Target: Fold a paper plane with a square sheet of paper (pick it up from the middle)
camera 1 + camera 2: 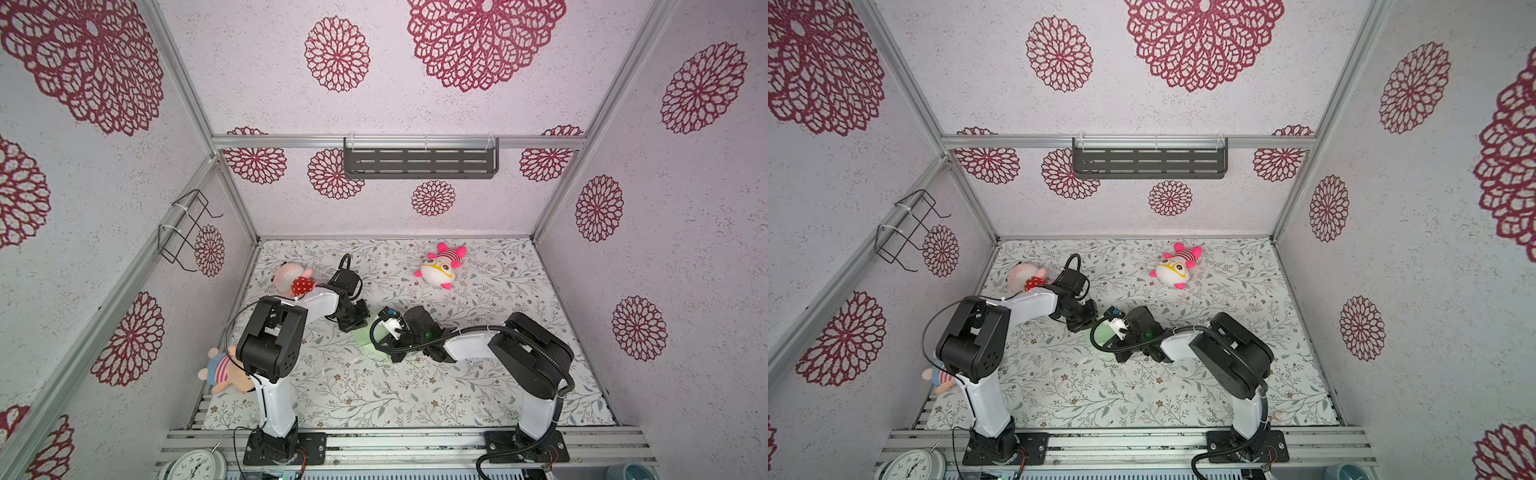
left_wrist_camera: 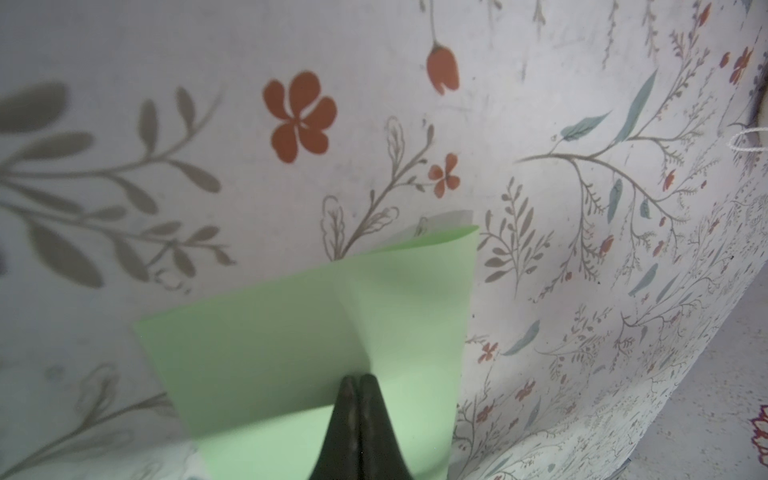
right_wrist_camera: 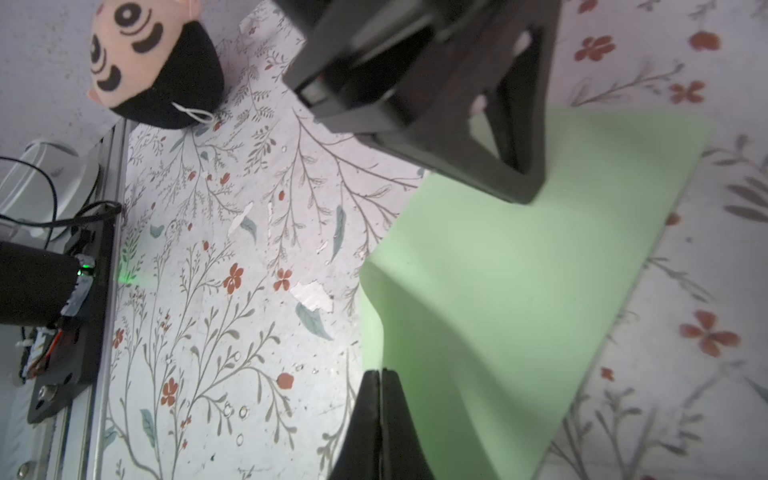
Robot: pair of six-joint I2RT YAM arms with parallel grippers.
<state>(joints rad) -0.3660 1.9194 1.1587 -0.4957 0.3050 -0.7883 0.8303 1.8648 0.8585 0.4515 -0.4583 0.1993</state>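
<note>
Bright even light, soft shadows, edges warped, wrist close-ups blurred.

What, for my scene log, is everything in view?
square sheet of paper: one, pale green, mid-table between the hands
glasses plush: one, white-pink, far side, right of middle
red-dress doll: one, pink, far left
striped doll: one, pink-blue, near left edge
tablecloth: one, floral white, tabletop
shelf: one, dark grey, back wall
wire rack: one, black, left wall
clock: one, white, front left
left hand: one, black, shut on the paper
right hand: one, black, shut on the paper

Robot lab booth, aluminium frame (image 1: 282, 142)
</note>
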